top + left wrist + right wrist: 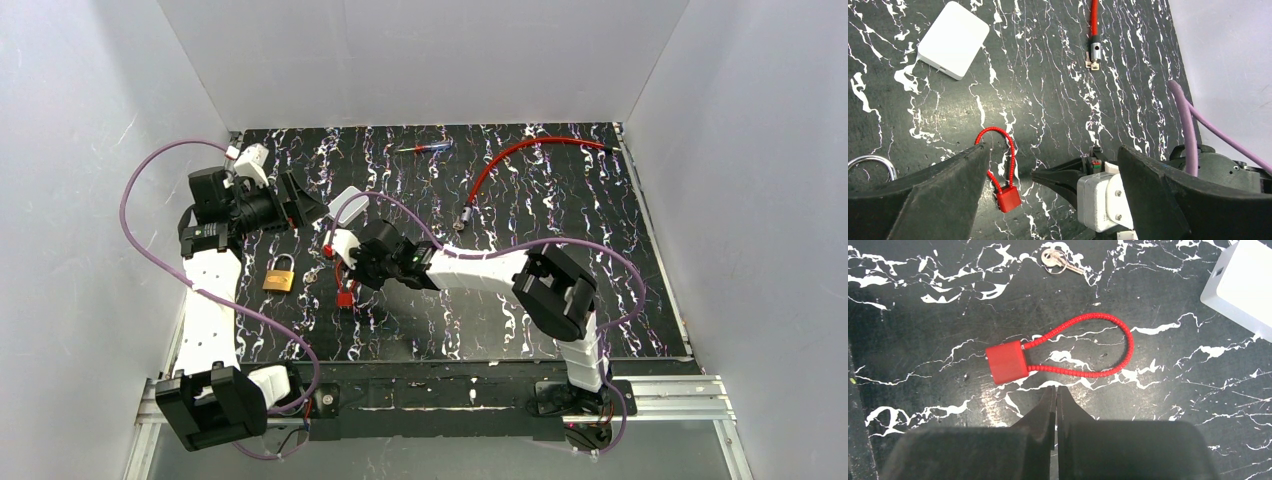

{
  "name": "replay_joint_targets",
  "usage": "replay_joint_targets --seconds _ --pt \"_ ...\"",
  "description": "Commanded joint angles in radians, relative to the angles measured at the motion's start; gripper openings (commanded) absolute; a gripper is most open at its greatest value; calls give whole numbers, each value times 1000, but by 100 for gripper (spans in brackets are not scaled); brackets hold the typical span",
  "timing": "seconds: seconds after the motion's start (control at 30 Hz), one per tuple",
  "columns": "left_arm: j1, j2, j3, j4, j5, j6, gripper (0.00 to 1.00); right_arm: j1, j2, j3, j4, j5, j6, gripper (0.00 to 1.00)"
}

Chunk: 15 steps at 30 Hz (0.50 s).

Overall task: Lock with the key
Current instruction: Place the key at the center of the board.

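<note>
The red cable lock (1007, 361) is lying flat in the left half of the marbled black table (600, 260), somewhat closer to the near edge than to the far one, with both ends of its beaded cable loop (1120, 337) meeting the square body. The keys (1058, 260) are resting on a ring just beyond the loop, toward the left edge and apart from the lock. The right gripper (1056, 395) is sitting right beside the lock body, its two black fingers pressed together with nothing between them; whether the tips are touching the table cannot be told. The left gripper (1054, 152) is hanging farther toward the far left corner with its fingers spread wide and empty, looking down over the lock and the right arm's claw. A brass padlock (279, 274) is lying near the left edge, on the other side of the keys from the red lock. A white box (953, 40) is sitting flat in the left half, at mid-depth. A red cable (510, 160) is curving from the far right corner toward the middle, and a small pen-like tool (422, 148) is lying along the far edge.
</note>
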<state>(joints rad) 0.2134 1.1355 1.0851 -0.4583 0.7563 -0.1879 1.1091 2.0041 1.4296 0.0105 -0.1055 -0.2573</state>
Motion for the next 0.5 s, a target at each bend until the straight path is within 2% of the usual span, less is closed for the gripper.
replay_joint_targets --seconds 0.0,0.23,0.47 --pt "15 3 -6 9 31 -10 98 -2 13 31 57 38 17 1" --pt "22 11 -10 16 46 -12 98 -9 28 -15 55 31 20 1" --pt "24 6 -6 6 38 -6 98 -85 23 27 -4 -75 114 42"
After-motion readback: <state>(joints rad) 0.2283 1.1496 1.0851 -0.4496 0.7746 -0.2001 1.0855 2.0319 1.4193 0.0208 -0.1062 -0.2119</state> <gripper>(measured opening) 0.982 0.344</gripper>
